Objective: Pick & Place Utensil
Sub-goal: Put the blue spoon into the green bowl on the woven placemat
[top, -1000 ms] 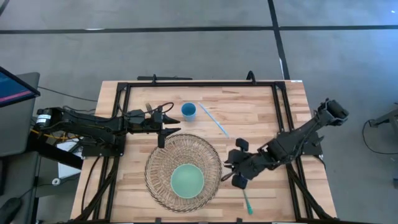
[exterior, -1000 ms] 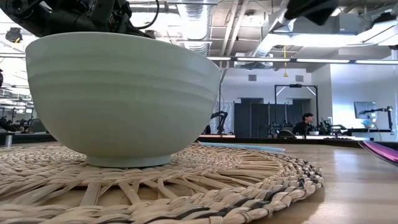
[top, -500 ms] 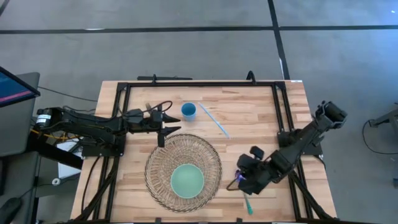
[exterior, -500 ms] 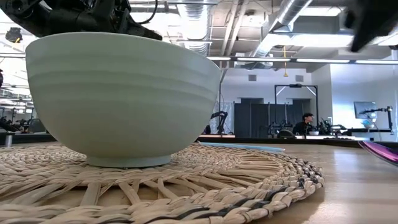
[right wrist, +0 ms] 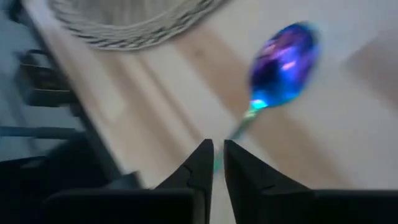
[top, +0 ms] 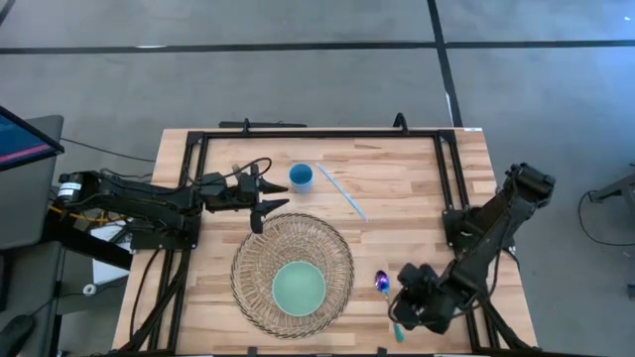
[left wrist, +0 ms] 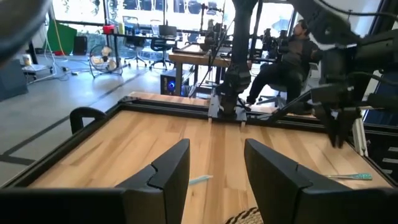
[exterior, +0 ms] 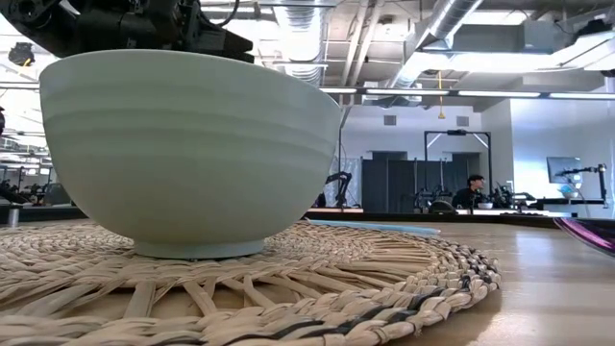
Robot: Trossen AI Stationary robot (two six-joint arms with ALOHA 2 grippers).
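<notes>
The spoon (top: 387,302) lies flat on the table right of the woven mat, with an iridescent purple-blue bowl (right wrist: 285,56) and a teal handle; its bowl edge also shows in the low view (exterior: 591,234). My right gripper (top: 405,312) stands over the handle, near the table's near edge, with its fingers (right wrist: 219,163) almost together well above it. My left gripper (top: 270,198) waits open above the mat's far-left edge, holding nothing; its wrist view (left wrist: 214,168) shows the gap. My right gripper has the spoon's teal handle (right wrist: 239,129) beyond the tips of its two fingers, which hover above it. It comes from above, slanting toward the table's far left. The spoon still lies flat on the table, with its bowl pointing away from the fingers.
A pale green bowl (top: 299,288) sits on a round woven mat (top: 260,260) at the table's near middle. A blue cup (top: 301,178) and a light-blue straw (top: 340,190) lie farther back. A black frame (top: 317,133) rims the table. People sit in the room beyond.
My right gripper has moved toward the table's near edge, from over the spoon's bowl to its handle, leaving the purple bowl uncovered. The spoon has stayed where it lay.
</notes>
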